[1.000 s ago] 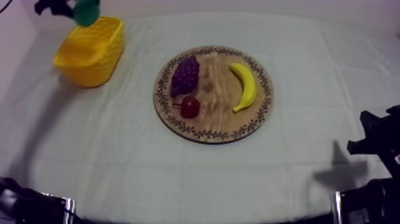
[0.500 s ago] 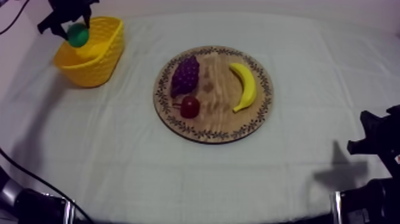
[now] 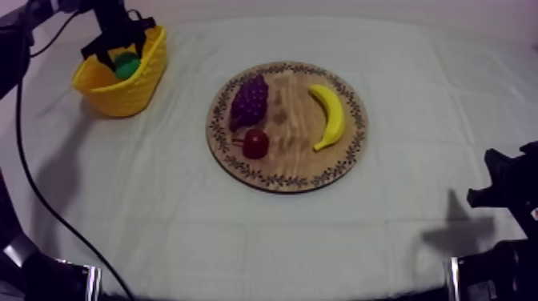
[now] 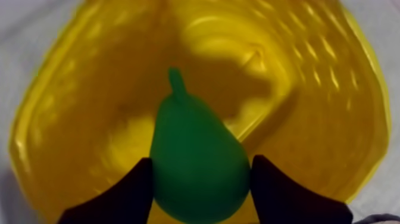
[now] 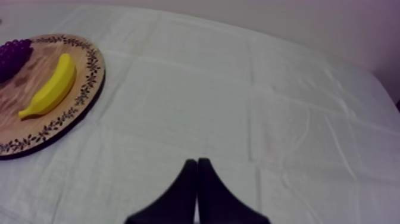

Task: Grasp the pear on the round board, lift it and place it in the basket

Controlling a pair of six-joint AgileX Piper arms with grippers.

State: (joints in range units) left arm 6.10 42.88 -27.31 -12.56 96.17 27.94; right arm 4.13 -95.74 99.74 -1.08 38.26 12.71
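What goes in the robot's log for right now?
left gripper: shut on pear | pear: over yellow basket | right gripper: shut, empty

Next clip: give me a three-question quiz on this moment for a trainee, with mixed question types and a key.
1. True or false: the left gripper is shut on the pear over the yellow basket.
2. How many toy fruits lie on the wooden board? A) two B) three C) four
3. Fill in: the right gripper has its fingers together as a narrow wedge with nothing between them, so it is ____.

Key: 1 true. 2 B: the grapes, the small red fruit and the banana. 3 shut.
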